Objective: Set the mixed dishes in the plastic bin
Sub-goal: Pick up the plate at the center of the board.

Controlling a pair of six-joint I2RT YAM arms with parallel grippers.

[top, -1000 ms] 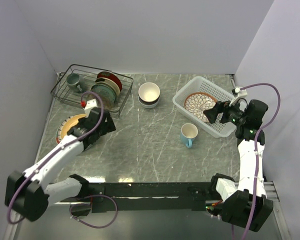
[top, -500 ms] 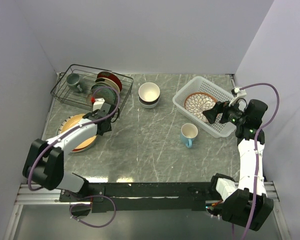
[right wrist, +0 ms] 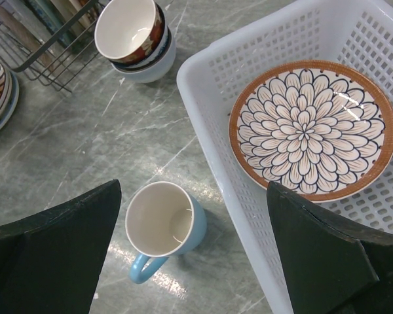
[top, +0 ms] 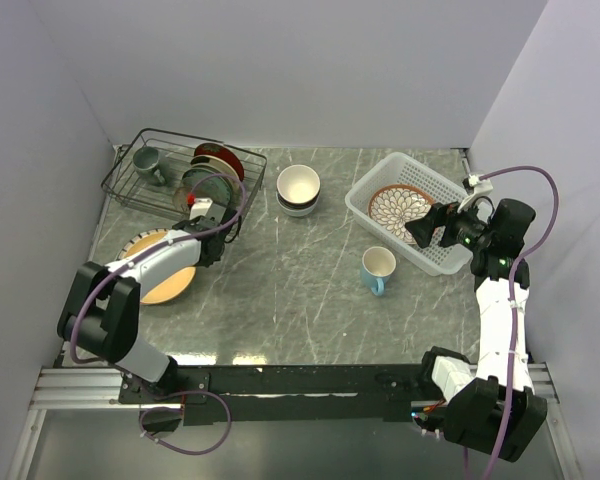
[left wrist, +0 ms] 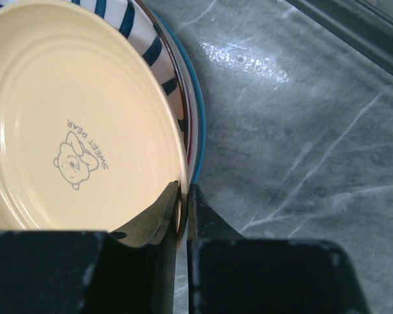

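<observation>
A cream plate [left wrist: 72,118] with a small bear print tops a stack [top: 160,268] at the left, over a navy-striped plate [left wrist: 144,33]. My left gripper [left wrist: 183,196] [top: 198,258] is shut on the cream plate's right rim, one finger above and one below. The white plastic bin [top: 370,195] [right wrist: 209,111] at the right holds a brown-rimmed flower plate [right wrist: 312,129] [top: 398,208]. A light blue mug [right wrist: 164,219] [top: 378,268] stands upright just left of the bin. My right gripper [right wrist: 194,190] [top: 425,228] hangs open above the mug and the bin's edge, holding nothing.
Stacked bowls [top: 299,188] [right wrist: 132,36] sit at the back middle. A black wire rack [top: 150,185] at the back left holds a grey-green mug [top: 146,160] and upright plates [top: 215,170], right behind the plate stack.
My left arm turned and came down at the right edge of the stack, and its jaws closed on the cream plate's rim. The right arm stayed still.
</observation>
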